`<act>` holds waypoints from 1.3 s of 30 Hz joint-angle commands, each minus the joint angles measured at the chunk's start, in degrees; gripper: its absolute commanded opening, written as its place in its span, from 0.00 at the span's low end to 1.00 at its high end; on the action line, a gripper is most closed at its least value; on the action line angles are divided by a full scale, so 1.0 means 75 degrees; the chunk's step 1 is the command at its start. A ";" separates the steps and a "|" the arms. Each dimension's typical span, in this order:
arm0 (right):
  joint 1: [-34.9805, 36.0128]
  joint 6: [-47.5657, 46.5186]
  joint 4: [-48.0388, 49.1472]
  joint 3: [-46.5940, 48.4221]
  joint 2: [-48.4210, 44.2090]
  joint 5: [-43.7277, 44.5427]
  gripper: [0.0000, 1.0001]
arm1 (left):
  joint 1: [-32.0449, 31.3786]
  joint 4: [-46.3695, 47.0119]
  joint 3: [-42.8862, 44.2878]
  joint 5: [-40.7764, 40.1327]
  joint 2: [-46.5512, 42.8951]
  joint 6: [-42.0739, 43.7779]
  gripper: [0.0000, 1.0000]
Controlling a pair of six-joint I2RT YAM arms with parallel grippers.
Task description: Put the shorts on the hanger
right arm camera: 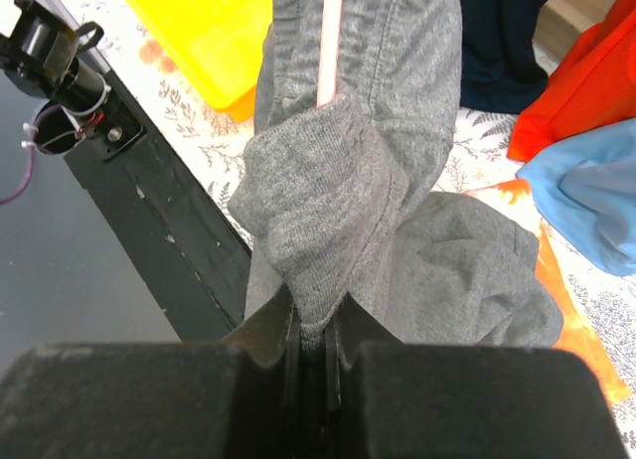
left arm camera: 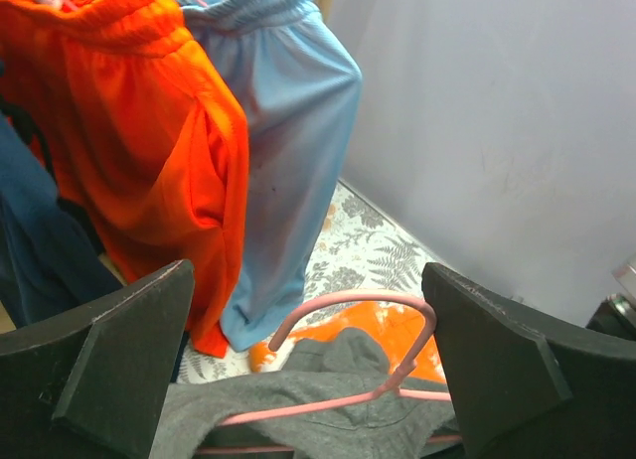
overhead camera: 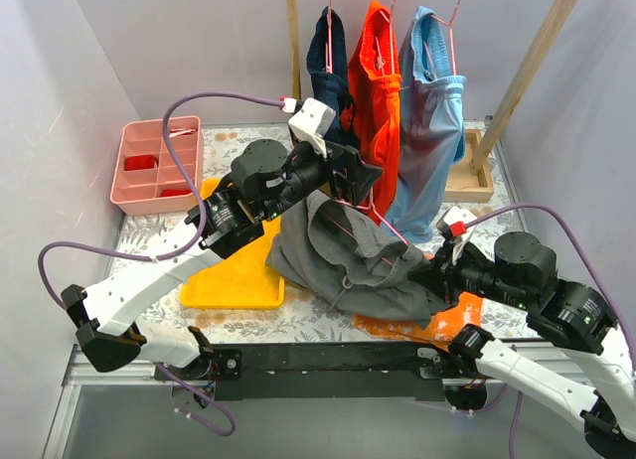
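Note:
The dark grey shorts [overhead camera: 348,258] hang bunched above the table at centre, draped over the salmon-pink wire hanger [overhead camera: 376,224]. My left gripper [overhead camera: 358,181] is open above their far edge. In the left wrist view the hanger's hook [left arm camera: 397,305] sits between the spread fingers, its bend right by the right finger [left arm camera: 497,370], with the shorts [left arm camera: 328,404] below. My right gripper [overhead camera: 429,273] is shut on a fold of the shorts [right arm camera: 328,211] at their right edge. A pink hanger wire [right arm camera: 328,42] runs under the cloth there.
A wooden rack [overhead camera: 522,76] at the back holds a navy garment [overhead camera: 330,72], orange shorts [overhead camera: 378,96] and light blue shorts [overhead camera: 432,121]. A yellow tray [overhead camera: 234,270] and a pink compartment box [overhead camera: 159,166] stand at left. An orange blotched cloth [overhead camera: 452,325] lies under the shorts.

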 commanded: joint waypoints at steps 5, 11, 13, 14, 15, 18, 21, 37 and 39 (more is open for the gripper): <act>0.0050 0.0494 -0.0542 0.0763 -0.0917 0.0366 0.01 | 0.1573 -0.0226 -0.0395 -0.2226 -0.0654 -0.1507 0.96; 0.0050 0.0577 -0.0378 0.0482 -0.0847 0.0307 0.01 | 0.1683 0.0596 -0.0819 0.0165 -0.0983 -0.0946 0.95; 0.0050 0.0589 -0.0355 0.0552 -0.0823 0.0470 0.01 | 0.1683 0.0024 -0.0492 0.0004 -0.0749 -0.0946 0.86; 0.0050 0.0612 -0.0389 0.0622 -0.0835 0.0564 0.01 | 0.1683 -0.0026 -0.0548 -0.0125 -0.0760 -0.0911 0.82; 0.0050 0.0589 -0.0436 0.0924 -0.0847 0.0751 0.01 | 0.1683 -0.0038 -0.0676 -0.0149 -0.0794 -0.0899 0.81; 0.0050 0.0542 -0.0764 0.1581 -0.0800 0.1067 0.01 | 0.1706 0.0137 -0.1075 -0.0196 -0.0819 -0.0852 0.75; 0.0050 0.0612 -0.1069 0.2414 -0.0753 0.1220 0.01 | 0.1753 0.0161 -0.1146 -0.0324 -0.0585 -0.1027 0.74; 0.0097 0.1046 -0.0976 0.4325 -0.1397 0.2557 0.01 | 0.1754 0.0255 -0.0853 0.0753 0.1114 -0.1954 0.63; 0.0120 0.1057 -0.0952 0.4547 -0.1433 0.2615 0.01 | 0.1683 0.0301 -0.0783 0.0800 0.1232 -0.1930 0.64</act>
